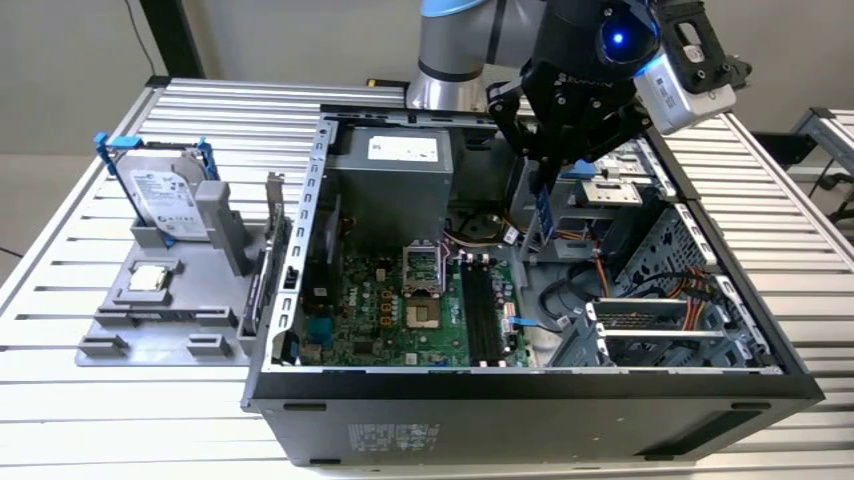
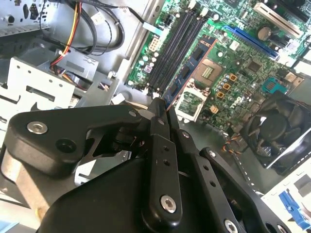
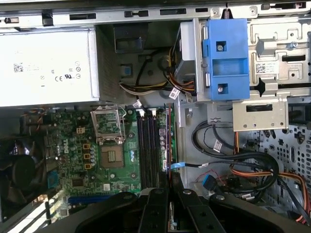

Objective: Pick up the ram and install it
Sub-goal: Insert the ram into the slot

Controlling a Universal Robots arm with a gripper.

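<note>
The ram (image 1: 543, 215) is a long, thin, flat blue stick with dark chips on it. The hand (image 1: 546, 178) pinches its top end tight, so it hangs straight down in the upper middle of the exterior view. It is up in the air over the open computer case (image 1: 534, 400), near the black slots (image 1: 481, 310) on the green motherboard (image 1: 380, 310). In the second wrist view the ram (image 2: 194, 63) sticks out from between the black fingers (image 2: 160, 145), and one long edge looks reddish. The case lies on its side on a silver table (image 1: 94, 420) made of metal strips. At the exterior view's left, a grey stand (image 1: 147, 335) holds a hard drive (image 1: 167, 200) in a blue frame. The top end of the ram is hidden inside the hand. The arm is cut off at the top edge of the exterior view
</note>
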